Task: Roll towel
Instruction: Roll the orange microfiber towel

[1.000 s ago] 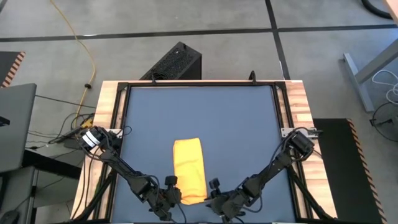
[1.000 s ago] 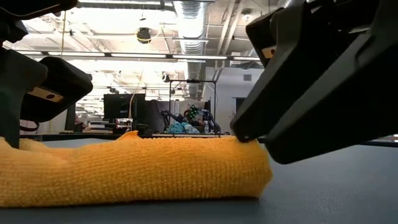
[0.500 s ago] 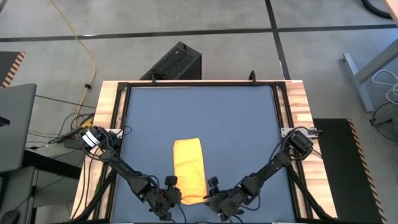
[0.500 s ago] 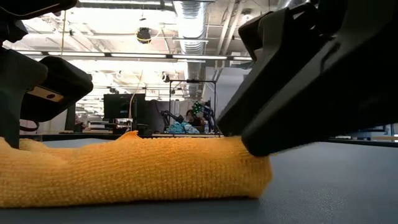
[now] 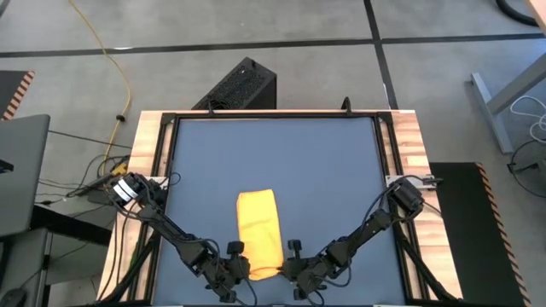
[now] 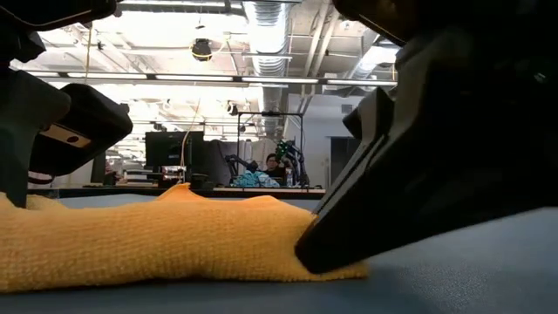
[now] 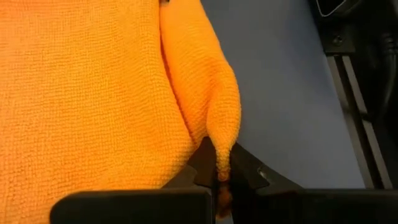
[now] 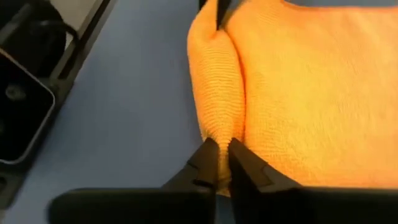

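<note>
The yellow-orange towel (image 5: 259, 231) lies on the blue table top as a narrow strip that runs from near to far. Its near short edge is bunched up into a ridge (image 7: 208, 81). My left gripper (image 5: 240, 270) is shut on the towel's near-left corner. My right gripper (image 5: 284, 270) is shut on its near-right corner. In the low view the towel (image 6: 157, 249) fills the lower left. There my left gripper (image 6: 61, 131) shows at the left and my right gripper (image 6: 418, 183) at the right. My left gripper pinches the near-left corner of the towel (image 7: 221, 154) between its two fingertips, coming slanted down from the table's left along the near edge. The fold stands up as a ridge; the rest lies on the table. My right gripper pinches the near-right corner (image 8: 219, 132) between its two fingertips, coming slanted down from the table's right along the near edge. The pinched cloth is a raised fold; the rest lies flat on the table.
The table's black frame rail (image 7: 354, 93) runs close along the near side of both grippers. Bare blue table top (image 5: 273, 158) lies beyond the towel's far end. A black box (image 5: 239, 85) stands on the floor behind the table.
My right gripper has gone a little toward the table's far side and down onto the towel's near-right corner. That end of the towel, rounded and puffed before, is now pressed lower under the gripper. My left gripper has kept still.
</note>
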